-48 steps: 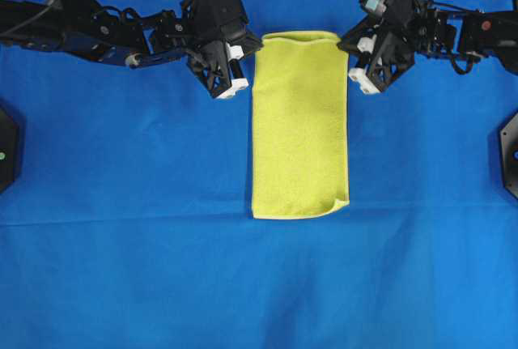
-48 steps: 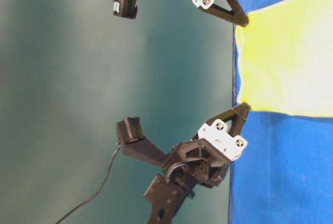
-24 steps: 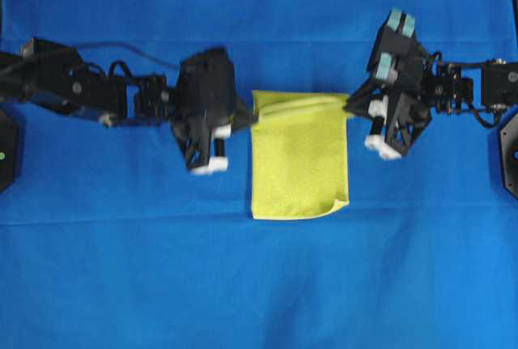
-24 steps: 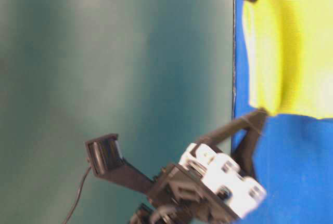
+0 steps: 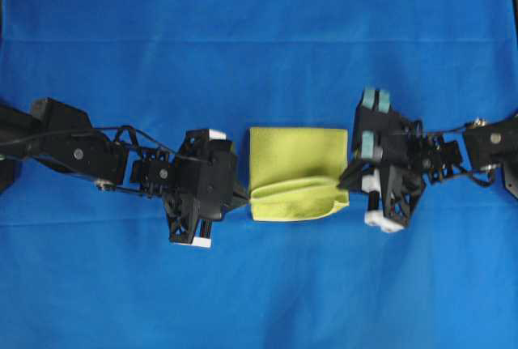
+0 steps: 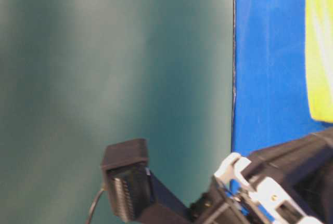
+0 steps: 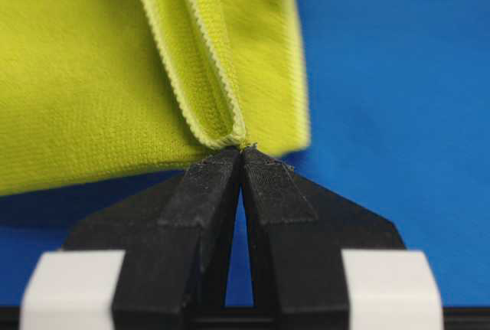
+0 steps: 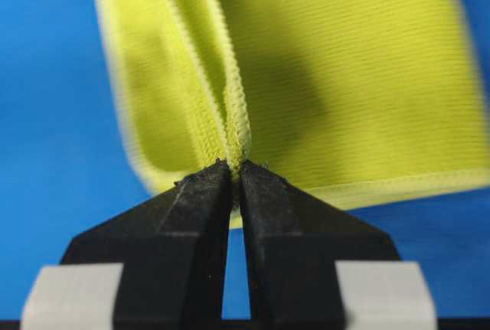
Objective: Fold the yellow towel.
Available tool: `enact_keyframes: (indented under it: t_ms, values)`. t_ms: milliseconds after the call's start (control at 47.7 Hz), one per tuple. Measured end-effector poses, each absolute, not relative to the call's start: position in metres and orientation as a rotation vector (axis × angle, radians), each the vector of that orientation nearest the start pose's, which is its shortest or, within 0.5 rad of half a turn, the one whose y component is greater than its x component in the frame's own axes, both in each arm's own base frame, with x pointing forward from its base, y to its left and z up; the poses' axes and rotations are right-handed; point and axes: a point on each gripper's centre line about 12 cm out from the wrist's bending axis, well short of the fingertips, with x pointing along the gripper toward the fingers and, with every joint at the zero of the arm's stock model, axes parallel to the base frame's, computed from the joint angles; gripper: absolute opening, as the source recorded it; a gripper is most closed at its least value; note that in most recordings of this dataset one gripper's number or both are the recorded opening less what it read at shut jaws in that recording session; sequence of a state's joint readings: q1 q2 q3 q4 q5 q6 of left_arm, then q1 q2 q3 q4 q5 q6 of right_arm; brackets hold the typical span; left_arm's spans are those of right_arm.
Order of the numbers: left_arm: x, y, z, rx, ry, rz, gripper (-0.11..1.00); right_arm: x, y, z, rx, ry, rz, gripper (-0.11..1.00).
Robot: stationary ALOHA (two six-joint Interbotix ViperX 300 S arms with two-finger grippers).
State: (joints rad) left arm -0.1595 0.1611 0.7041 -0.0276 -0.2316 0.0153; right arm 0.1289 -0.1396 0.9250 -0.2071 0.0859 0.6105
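Note:
The yellow towel (image 5: 295,155) lies mid-table, doubled over on itself, its upper layer rippled near the front edge. My left gripper (image 5: 245,197) is shut on the towel's left hemmed corner; in the left wrist view the fingertips (image 7: 222,165) pinch a folded hem of the towel (image 7: 92,62). My right gripper (image 5: 346,180) is shut on the right corner; its wrist view shows the towel (image 8: 360,77) with its stitched hem caught between the closed tips. In the table-level view only a strip of the towel (image 6: 320,52) shows at the right edge.
The large blue cloth surface (image 5: 259,41) covers the whole table. Both arms reach in from the sides, level with the towel. In the table-level view one arm's body (image 6: 270,193) fills the lower right, with a wrist camera (image 6: 125,182) beside it.
Both grippers, still shut on the towel's far corners, have carried that edge toward the near edge. The towel's visible length has roughly halved as the upper layer came over the lower.

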Motion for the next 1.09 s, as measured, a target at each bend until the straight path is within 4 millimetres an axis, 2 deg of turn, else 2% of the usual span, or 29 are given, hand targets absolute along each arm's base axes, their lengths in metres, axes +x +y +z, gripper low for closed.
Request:
enact_keyframes:
  t_ms: [231,482,545,587,608,650,733,817,859,964,1090]
  values:
    - [0.394,-0.068,0.099,0.040,0.667,-0.154,0.02,0.308,0.048,0.120,0.317,0.912,-0.060,0.05]
    - [0.399,-0.072,0.100,0.040,0.656,-0.159,0.03,0.309,0.054,0.115,0.313,0.931,-0.051,0.05]
    - [0.400,-0.072,0.101,0.039,0.653,-0.160,0.08,0.309,0.055,0.115,0.318,0.930,-0.052,0.06]
    - [0.400,-0.072,0.101,0.036,0.654,-0.159,0.16,0.309,0.055,0.115,0.318,0.930,-0.052,0.06]
    - [0.400,-0.072,0.101,0.038,0.652,-0.159,0.20,0.309,0.055,0.115,0.319,0.930,-0.051,0.08]
    - [0.400,-0.072,0.101,0.038,0.652,-0.160,0.30,0.309,0.057,0.115,0.317,0.929,-0.047,0.18]
    - [0.400,-0.072,0.101,0.040,0.652,-0.161,0.49,0.309,0.061,0.116,0.312,0.928,-0.035,0.43]
    - [0.400,-0.073,0.101,0.040,0.655,-0.163,0.55,0.311,0.066,0.118,0.305,0.925,-0.018,0.62]
    - [0.399,-0.073,0.102,0.039,0.655,-0.162,0.53,0.311,0.070,0.120,0.302,0.923,-0.009,0.63]
    - [0.399,-0.075,0.110,0.041,0.646,-0.168,0.52,0.313,0.077,0.125,0.291,0.918,0.011,0.57]
    - [0.395,-0.077,0.129,0.041,0.630,-0.176,0.52,0.314,0.085,0.136,0.281,0.911,0.028,0.57]
